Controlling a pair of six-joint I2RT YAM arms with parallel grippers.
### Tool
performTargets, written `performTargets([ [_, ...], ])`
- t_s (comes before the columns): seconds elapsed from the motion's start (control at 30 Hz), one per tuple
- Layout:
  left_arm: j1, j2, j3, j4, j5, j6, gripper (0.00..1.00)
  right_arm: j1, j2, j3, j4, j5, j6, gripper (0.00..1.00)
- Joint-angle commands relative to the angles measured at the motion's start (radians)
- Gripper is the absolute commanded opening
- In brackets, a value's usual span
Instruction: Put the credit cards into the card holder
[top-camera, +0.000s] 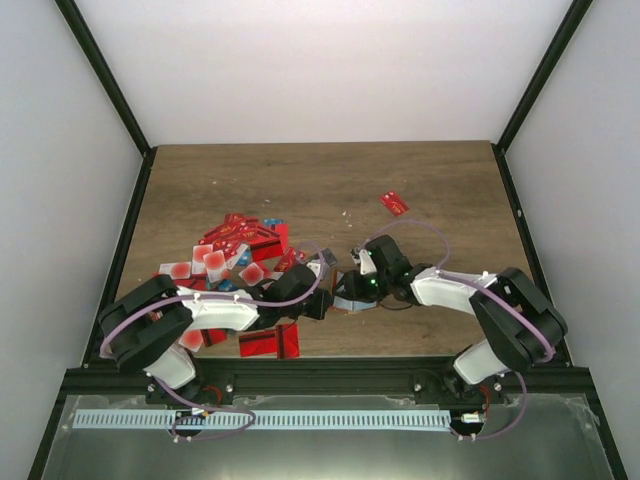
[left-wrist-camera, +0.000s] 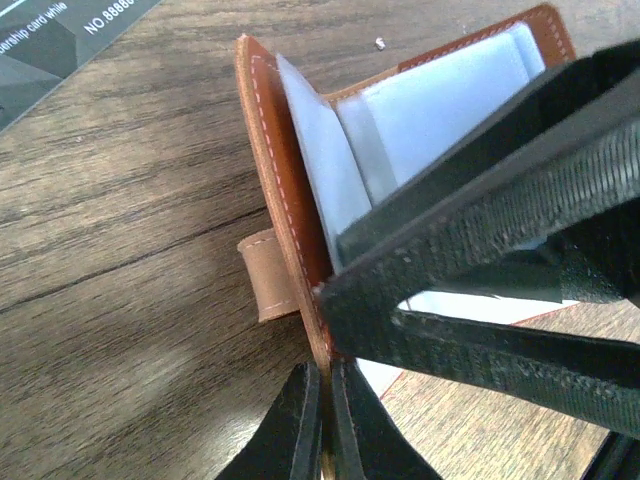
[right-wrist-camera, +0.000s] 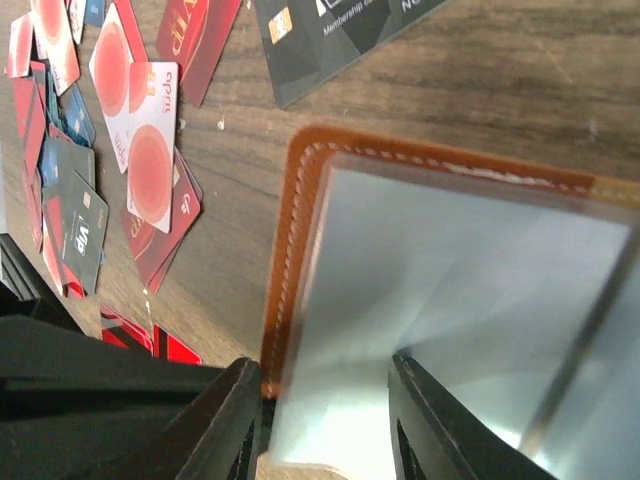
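A heap of credit cards (top-camera: 232, 250), mostly red, lies on the left half of the wooden table (top-camera: 330, 175). Just right of the heap, the left claw (left-wrist-camera: 325, 390) is pinched tight on the stitched orange-brown edge of the card holder (left-wrist-camera: 285, 190). The holder stands open near the middle front of the table, with its pale blue panels showing. The right claw (right-wrist-camera: 322, 380) has its 2 fingers apart, straddling a blue panel; whether they touch it is unclear. 1 red card (top-camera: 394, 203) lies alone further right.
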Motion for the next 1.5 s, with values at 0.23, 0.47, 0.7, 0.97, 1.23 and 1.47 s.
performTargets([
  [0.23,-0.007,-0.036,-0.029,0.005,-0.017,0.02,0.12,-0.024,0.067,0.046,-0.063,0.154,-0.029,0.37],
  [0.47,-0.007,-0.13,-0.045,-0.093,-0.089,0.025,0.29,-0.029,0.043,-0.001,-0.061,0.189,-0.052,0.35],
  [0.7,-0.007,-0.224,-0.016,-0.357,-0.266,-0.002,0.6,-0.03,0.037,-0.021,-0.047,0.161,-0.055,0.38],
  [0.97,-0.007,-0.365,-0.032,-0.595,-0.371,-0.086,0.71,-0.03,-0.048,0.013,-0.095,0.111,-0.077,0.4],
  [1.23,-0.017,-0.513,-0.056,-0.788,-0.213,-0.207,0.7,-0.029,-0.058,0.009,-0.079,0.09,-0.092,0.4],
  [1.47,-0.04,-0.684,-0.148,-0.871,-0.078,-0.337,0.69,-0.03,0.004,-0.01,-0.003,0.026,-0.08,0.4],
])
